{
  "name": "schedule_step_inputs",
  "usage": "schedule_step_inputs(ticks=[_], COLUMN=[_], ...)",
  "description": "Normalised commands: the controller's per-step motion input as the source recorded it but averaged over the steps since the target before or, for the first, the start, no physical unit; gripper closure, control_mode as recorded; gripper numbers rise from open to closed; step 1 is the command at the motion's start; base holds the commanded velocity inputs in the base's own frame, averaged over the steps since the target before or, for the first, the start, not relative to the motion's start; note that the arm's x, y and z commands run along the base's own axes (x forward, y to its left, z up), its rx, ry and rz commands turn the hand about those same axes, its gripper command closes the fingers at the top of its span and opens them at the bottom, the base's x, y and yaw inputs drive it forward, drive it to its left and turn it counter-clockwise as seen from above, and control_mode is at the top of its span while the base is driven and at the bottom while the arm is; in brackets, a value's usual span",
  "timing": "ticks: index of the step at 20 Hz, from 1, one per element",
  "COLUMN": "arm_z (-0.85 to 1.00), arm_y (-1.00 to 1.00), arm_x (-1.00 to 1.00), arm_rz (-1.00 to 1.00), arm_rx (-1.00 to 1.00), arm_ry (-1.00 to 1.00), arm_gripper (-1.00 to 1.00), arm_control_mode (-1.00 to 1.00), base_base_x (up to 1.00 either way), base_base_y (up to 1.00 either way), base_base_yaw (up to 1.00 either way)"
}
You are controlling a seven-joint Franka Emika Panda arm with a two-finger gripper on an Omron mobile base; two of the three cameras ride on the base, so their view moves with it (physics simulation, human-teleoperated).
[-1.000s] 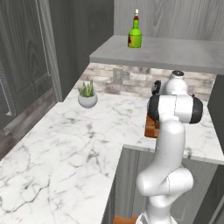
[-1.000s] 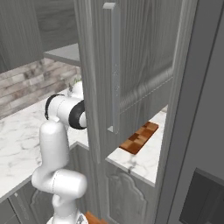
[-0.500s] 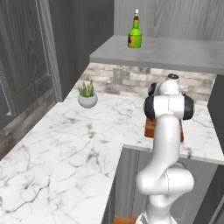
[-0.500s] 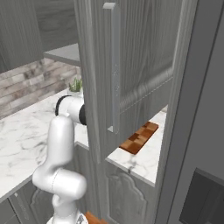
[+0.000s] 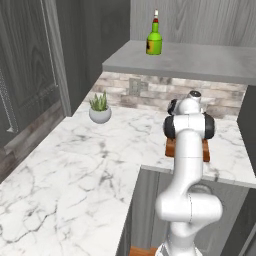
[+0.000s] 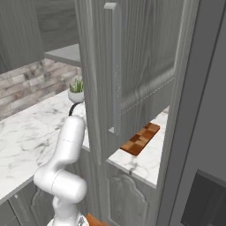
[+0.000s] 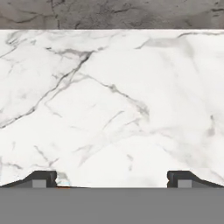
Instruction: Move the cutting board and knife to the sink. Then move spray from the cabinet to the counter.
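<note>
Spray (image 5: 154, 38): green bottle, upright on the cabinet (image 5: 200, 20) shelf, near its left back corner. Cutting board (image 6: 140, 138): checkered wood, flat on the marble surface (image 5: 75, 170) at its right end, close to the front edge, partly hidden behind the arm. Jaws: spread wide, empty, fingertips (image 7: 41, 178) over bare marble. Potted plant (image 5: 100, 108): at the surface's back edge by the brick wall.

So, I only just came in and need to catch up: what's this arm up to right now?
The arm is bent over the marble counter, its open gripper holding nothing and looking down at bare marble. The cutting board lies on the counter beyond the arm, not yet picked up. The green spray stands on the cabinet shelf above. A small potted plant sits near the backsplash.
</note>
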Motion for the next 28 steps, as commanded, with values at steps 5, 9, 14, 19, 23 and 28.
schedule_step_inputs(ticks=[5,9,14,19,23,28], arm_z=[-0.38,-0.54,-0.67,-0.96,-1.00,-0.96], arm_y=[-0.15,-0.03,-0.03,-0.01,0.00,0.01], arm_x=[0.48,0.21,-0.38,-1.00,-1.00,-1.00], arm_rz=[0.10,0.10,0.08,0.00,0.00,0.00], arm_rx=[0.02,0.00,0.00,-0.01,-0.04,-0.03], arm_ry=[0.00,0.00,0.00,0.00,0.02,0.07], arm_gripper=[-1.00,-1.00,-1.00,-1.00,-1.00,-1.00], arm_control_mode=[-1.00,-1.00,-1.00,-1.00,-1.00,-1.00], base_base_x=[0.00,0.00,0.00,0.00,0.00,0.00], base_base_y=[0.00,0.00,0.00,0.00,0.00,0.00], base_base_yaw=[0.00,0.00,0.00,0.00,0.00,0.00])
